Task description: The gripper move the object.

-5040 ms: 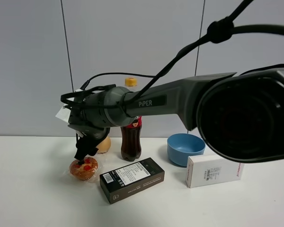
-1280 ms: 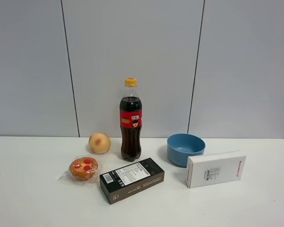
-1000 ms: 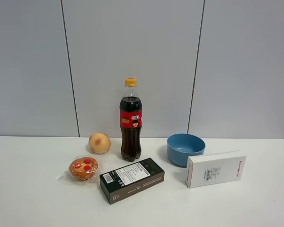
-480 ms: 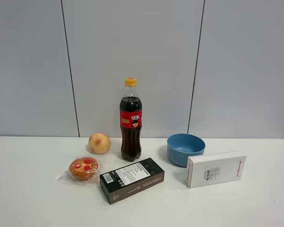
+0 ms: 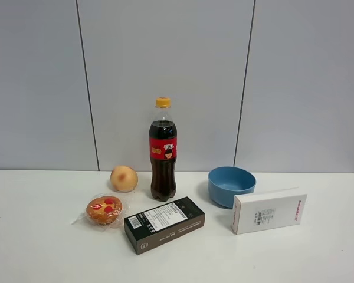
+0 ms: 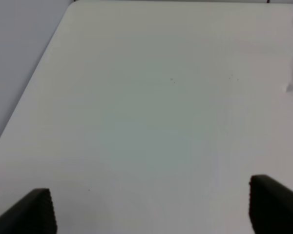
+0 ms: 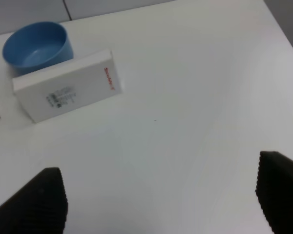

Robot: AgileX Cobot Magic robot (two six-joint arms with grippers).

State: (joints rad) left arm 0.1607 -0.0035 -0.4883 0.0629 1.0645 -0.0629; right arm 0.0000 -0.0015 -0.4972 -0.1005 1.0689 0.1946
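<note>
worktop [image 5: 35, 247]: white, flat, set against a grey panelled wall.

object [image 5: 124, 178]: round yellow-orange fruit with a reddish blush spot, resting on the worktop near the wall, just left of the cola bottle and behind the wrapped muffin; nothing touches it.

cola bottle [image 5: 163, 151]: upright, dark drink, red label, yellow cap.

wrapped muffin [image 5: 104, 210]: in clear plastic, red dots on top, in front of the object and apart from it.

black box [image 5: 164, 224]: lying flat, white label uppermost, angled, just right of the muffin and in front of the bottle.

blue bowl [image 5: 231, 186]: upright, right of the bottle; also seen in the right wrist view [image 7: 36, 46].

white box [image 5: 268, 210]: standing on its long edge, just in front of the bowl, red lettering at one end.

left gripper [image 6: 151, 207]: jaws spread wide, holding nothing, bare worktop between the fingertips.

right gripper [image 7: 158, 195]: jaws spread wide, holding nothing, above bare worktop near the white box.

neither arm shows in the high view.
</note>
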